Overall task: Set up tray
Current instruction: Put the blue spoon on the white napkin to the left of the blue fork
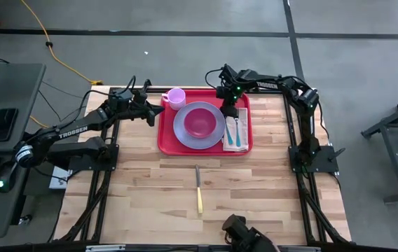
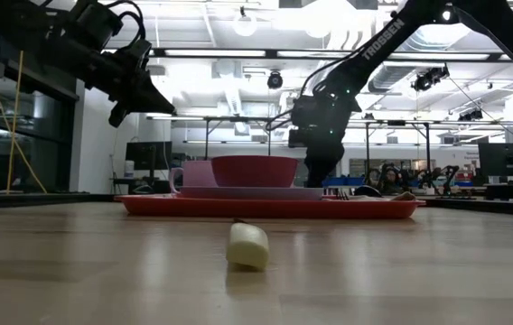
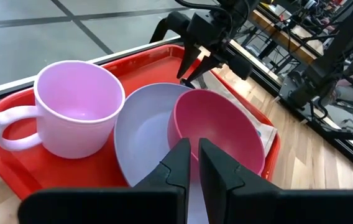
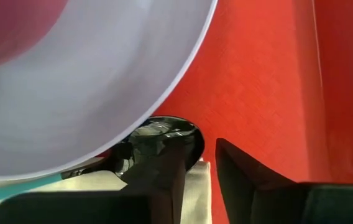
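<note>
The red tray [image 1: 165, 141] lies at the table's far middle. On it rests a lavender plate [image 1: 183, 133] with a pink bowl [image 1: 200, 121] in it, and a pink mug [image 1: 176, 98] stands at the tray's far left corner. A white napkin [image 1: 235, 143] with cutlery lies along the tray's right side. My right gripper [image 4: 201, 146] points down over the napkin's far end, open by a narrow gap with nothing between its fingers. A dark shiny spoon bowl [image 4: 158, 134] lies by one finger. My left gripper [image 3: 194, 146] hovers left of the tray near the mug, slightly open and holding nothing. My right gripper comes from above, slanting down. One finger [image 4: 164, 168] stands in front of the spoon's bowl [image 4: 164, 127], which lies on the napkin beside the plate's rim [image 4: 164, 93]. I cannot tell whether the finger touches the spoon.
A knife with a pale yellow handle [image 1: 198, 190] lies alone on the bare wood near the table's middle, handle toward the near edge. A dark camera mount [image 1: 237, 229] sits at the near edge. Wood is bare to the left and right of the knife.
</note>
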Robot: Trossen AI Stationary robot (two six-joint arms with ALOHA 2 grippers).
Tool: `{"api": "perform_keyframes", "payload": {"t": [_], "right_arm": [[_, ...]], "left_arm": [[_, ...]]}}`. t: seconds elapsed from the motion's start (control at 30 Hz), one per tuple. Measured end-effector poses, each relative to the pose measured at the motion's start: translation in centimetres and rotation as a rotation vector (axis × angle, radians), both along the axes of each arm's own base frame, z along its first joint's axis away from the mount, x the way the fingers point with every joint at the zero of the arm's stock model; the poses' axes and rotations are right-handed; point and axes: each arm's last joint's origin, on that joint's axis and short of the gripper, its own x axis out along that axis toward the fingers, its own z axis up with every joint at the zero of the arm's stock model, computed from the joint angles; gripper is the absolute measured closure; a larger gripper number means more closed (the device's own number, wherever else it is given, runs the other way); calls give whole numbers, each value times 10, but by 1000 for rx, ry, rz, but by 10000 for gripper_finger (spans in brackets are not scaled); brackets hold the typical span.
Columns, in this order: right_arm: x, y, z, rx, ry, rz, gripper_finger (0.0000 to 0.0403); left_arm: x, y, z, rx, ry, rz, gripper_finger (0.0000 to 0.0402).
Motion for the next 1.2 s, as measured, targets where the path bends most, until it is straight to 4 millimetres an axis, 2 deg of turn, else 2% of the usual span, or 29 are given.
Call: {"api": "perform_keyframes", "payload": {"t": [0.73, 1.2], "right_arm": [[-1, -1, 0, -13, 20, -31, 400], [-3, 0, -1, -7, 59, -100, 402]], "left_arm": [[0, 0, 0, 0, 0, 0, 339], [-1, 0, -2, -7, 27, 12, 339]]}}
